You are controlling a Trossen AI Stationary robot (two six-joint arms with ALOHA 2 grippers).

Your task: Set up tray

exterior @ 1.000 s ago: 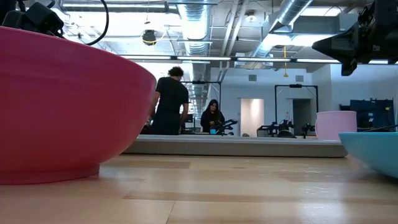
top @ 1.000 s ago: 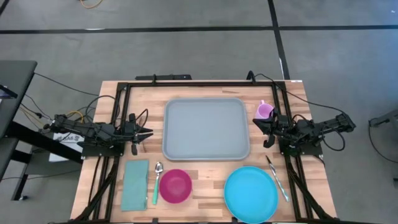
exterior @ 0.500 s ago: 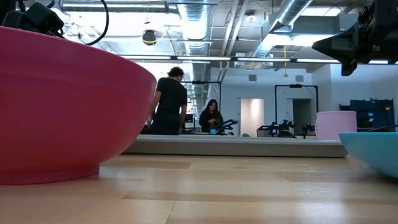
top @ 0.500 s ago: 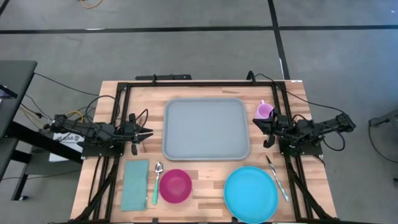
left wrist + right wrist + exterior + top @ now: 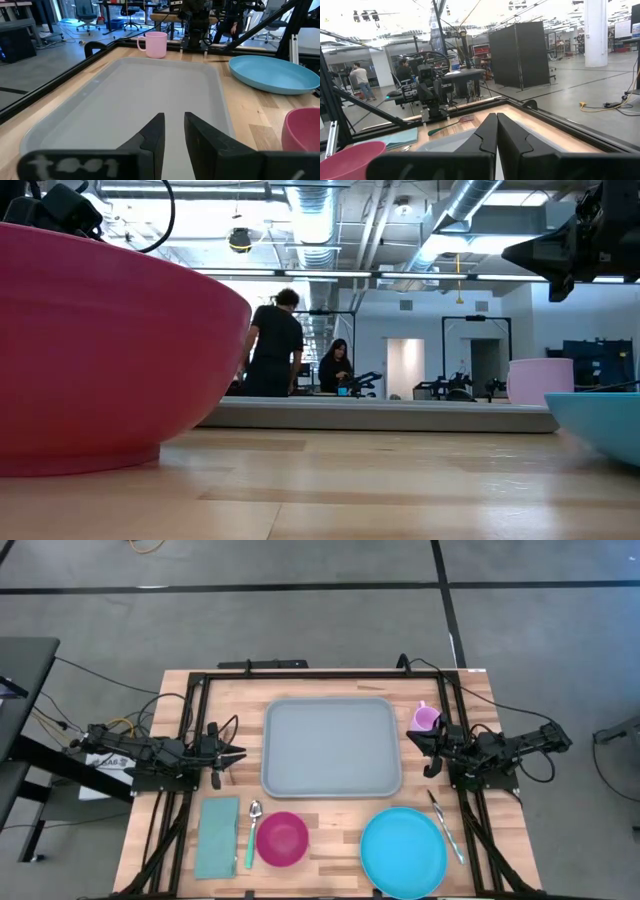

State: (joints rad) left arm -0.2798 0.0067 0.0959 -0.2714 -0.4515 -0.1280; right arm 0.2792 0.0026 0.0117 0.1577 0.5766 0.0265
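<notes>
The grey-blue tray (image 5: 330, 748) lies flat on the wooden table's middle, nothing on it; it also fills the left wrist view as the tray (image 5: 150, 95). My left gripper (image 5: 238, 753) hovers just off the tray's left edge, fingers a little apart with nothing between them (image 5: 174, 131). My right gripper (image 5: 414, 738) hovers off the tray's right edge, shut and holding nothing (image 5: 496, 131). A pink cup (image 5: 425, 719) stands beside it.
Along the near edge lie a teal napkin (image 5: 216, 837), a spoon (image 5: 251, 830), a magenta bowl (image 5: 282, 838), a blue plate (image 5: 403, 851) and a knife (image 5: 447, 825). A black frame (image 5: 300, 673) borders the table. People stand in the room beyond (image 5: 272, 345).
</notes>
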